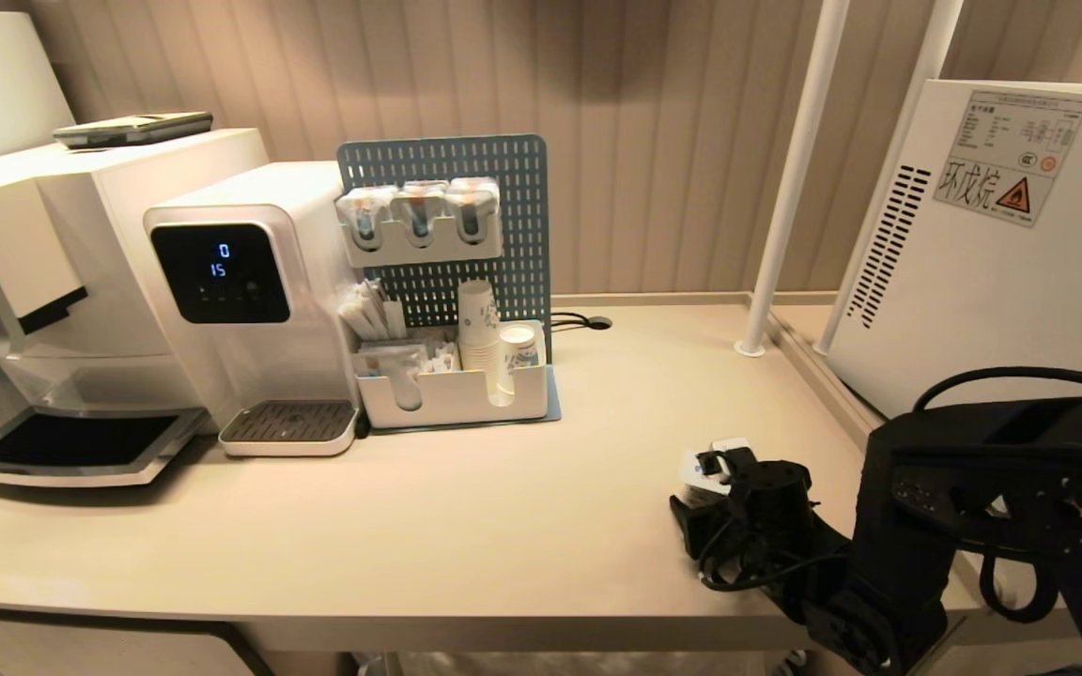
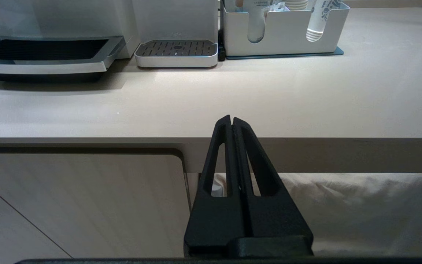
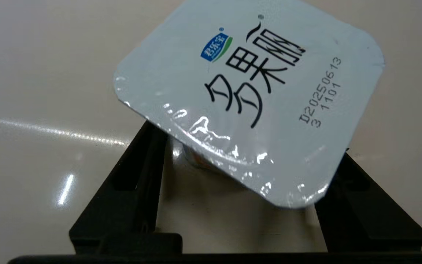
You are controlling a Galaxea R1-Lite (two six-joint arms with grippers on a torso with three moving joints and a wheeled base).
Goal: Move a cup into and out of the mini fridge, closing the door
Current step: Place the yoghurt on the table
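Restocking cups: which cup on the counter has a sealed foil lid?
The square-lidded cup between the right gripper's fingers; the paper cups in the organizer are lidless.

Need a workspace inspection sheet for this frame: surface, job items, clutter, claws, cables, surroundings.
Surface: beige counter, mostly bare in the middle.
Job's things: sealed cup upright on the counter between the right claw's fingers; fridge at the right, vented side showing, door not in view.
Clutter: water dispenser, coffee machine, pegboard organiser with paper cups.
Claws: right claw spread around the cup, a gap showing at one finger; left claw shut, empty, in front of the counter edge.
Cables: black cable into the counter grommet; loops on the right arm.
Surroundings: ribbed wall, two white poles.
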